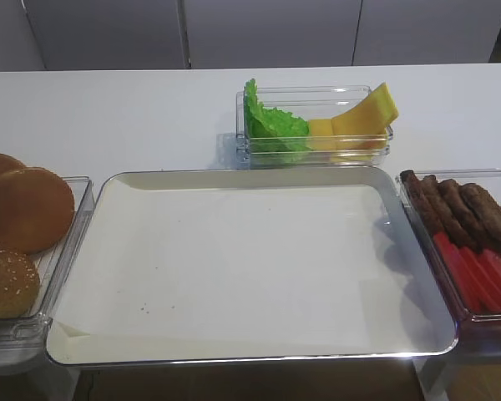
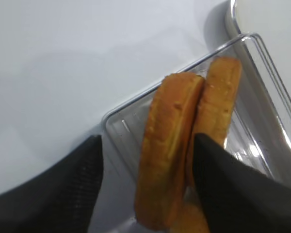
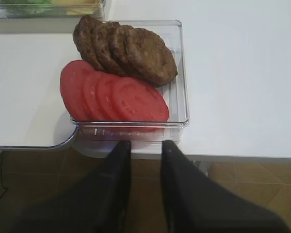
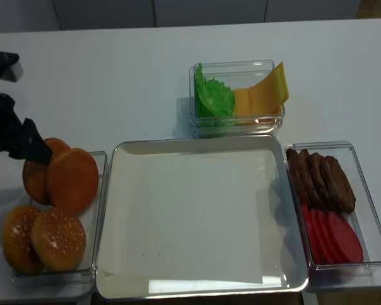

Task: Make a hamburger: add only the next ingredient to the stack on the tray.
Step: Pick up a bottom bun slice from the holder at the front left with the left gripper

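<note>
Left fingers (image 2: 94,167) spread open, seemingly straddling one plain bun half (image 2: 167,155); no readable writing anywhere.

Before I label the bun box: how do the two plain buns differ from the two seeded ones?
The plain buns have a smooth, darker orange-brown crust; the seeded buns are speckled with sesame. The plain buns sit at the far end of the clear container, the seeded ones at the near end. The left gripper straddles one plain bun; nothing touches the seeded ones. All four stand propped on edge.
</note>
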### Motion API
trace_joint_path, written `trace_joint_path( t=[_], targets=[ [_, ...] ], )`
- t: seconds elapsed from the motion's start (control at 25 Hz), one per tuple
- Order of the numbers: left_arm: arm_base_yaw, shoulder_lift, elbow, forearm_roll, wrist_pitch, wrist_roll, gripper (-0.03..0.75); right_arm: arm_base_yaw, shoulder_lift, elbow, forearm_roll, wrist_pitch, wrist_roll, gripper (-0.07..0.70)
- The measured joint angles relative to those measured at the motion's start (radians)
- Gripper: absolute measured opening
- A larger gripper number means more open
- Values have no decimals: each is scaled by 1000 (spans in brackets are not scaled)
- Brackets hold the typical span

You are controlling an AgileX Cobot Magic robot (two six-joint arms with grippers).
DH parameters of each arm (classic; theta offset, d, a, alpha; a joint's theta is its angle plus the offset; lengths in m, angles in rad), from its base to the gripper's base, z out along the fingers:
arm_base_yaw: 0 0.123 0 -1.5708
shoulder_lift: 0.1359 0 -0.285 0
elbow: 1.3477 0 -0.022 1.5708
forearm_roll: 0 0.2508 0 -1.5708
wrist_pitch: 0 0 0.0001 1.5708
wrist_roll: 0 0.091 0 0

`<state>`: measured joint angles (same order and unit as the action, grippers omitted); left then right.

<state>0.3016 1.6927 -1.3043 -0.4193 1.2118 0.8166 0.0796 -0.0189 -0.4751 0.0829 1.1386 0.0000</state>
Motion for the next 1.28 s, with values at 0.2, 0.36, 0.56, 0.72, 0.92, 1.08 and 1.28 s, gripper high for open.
trace_joint_path(
  t=[0.2, 0.36, 0.56, 0.72, 0.92, 1.08, 1.28],
  targets=[
    [0, 0, 0, -1, 2, 4, 321, 0, 0, 0, 0, 0, 0, 179],
    [0, 0, -1, -2, 2, 12, 238, 0, 0, 0, 0, 0, 0, 179],
    [0, 0, -1, -16, 11, 26, 168, 0, 0, 0, 0, 0, 0, 179],
    [0, 0, -1, -24, 12, 30, 131, 0, 0, 0, 0, 0, 0, 179],
    [0, -2, -1, -25, 11, 49, 130, 0, 0, 0, 0, 0, 0, 180],
    [0, -34, -1, -30, 11, 63, 128, 0, 0, 0, 0, 0, 0, 180],
    [0, -89, -1, -70, 11, 66, 120, 0, 0, 0, 0, 0, 0, 180]
  ],
)
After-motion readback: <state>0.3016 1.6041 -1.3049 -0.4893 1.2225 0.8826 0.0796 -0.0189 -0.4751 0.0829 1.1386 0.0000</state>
